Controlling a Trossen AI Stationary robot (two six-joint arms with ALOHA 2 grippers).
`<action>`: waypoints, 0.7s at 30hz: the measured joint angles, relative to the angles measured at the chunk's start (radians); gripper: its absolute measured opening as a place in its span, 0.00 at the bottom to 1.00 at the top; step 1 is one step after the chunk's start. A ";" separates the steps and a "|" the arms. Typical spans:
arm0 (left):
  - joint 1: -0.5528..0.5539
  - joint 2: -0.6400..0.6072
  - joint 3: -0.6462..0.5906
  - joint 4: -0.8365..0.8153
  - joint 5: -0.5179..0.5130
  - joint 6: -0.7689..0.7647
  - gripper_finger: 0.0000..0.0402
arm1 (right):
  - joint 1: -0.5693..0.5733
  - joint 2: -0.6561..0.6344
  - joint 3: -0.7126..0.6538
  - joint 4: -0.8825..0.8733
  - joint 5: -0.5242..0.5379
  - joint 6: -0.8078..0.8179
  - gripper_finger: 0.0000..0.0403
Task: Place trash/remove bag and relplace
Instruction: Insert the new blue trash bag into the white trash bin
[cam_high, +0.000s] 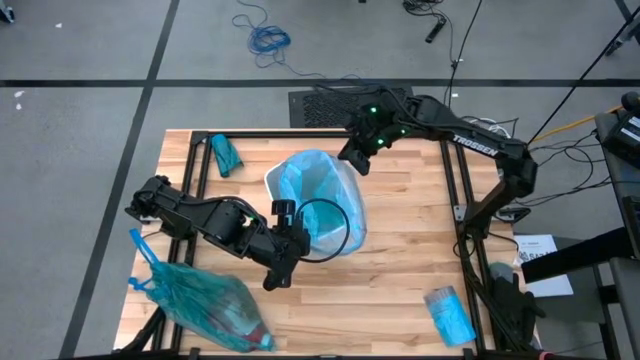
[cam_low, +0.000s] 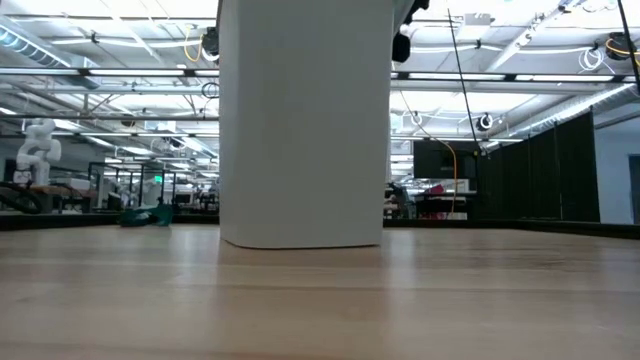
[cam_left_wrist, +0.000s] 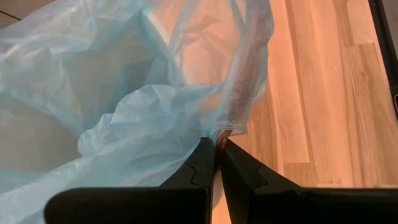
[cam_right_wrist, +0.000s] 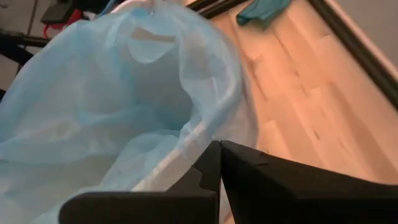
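Note:
A white bin stands upright on the table, seen in the low view as a white bin wall. A pale blue bag lies loosely in its mouth. My left gripper is at the bin's near-left rim, shut on the bag. My right gripper is at the far-right rim, shut on nothing. A full, tied teal bag lies at the table's near-left corner. No loose trash shows. My left gripper pinches a gathered fold of the bag's edge between its two fingertips, coming from the table's near-left side. The film rises slack from the hold into the bin's mouth. My right gripper is shut and empty at the bin's far-right side, coming from the far right and slanting down.
A folded teal bag lies near the far-left corner, and shows as a teal lump in the low view. A pale blue packet lies at the near-right corner. Black frame rails run along the table's sides. Bare wood lies right of the bin.

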 joint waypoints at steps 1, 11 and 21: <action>0.000 0.000 0.000 0.000 0.000 0.000 0.06 | -0.001 -0.006 0.000 0.000 0.012 0.000 0.00; -0.004 -0.008 0.000 -0.019 0.009 -0.044 0.06 | 0.047 -0.059 0.000 0.054 -0.034 0.029 0.07; -0.009 -0.025 -0.001 -0.029 0.080 -0.079 0.06 | 0.190 -0.059 0.000 0.126 -0.040 0.033 0.01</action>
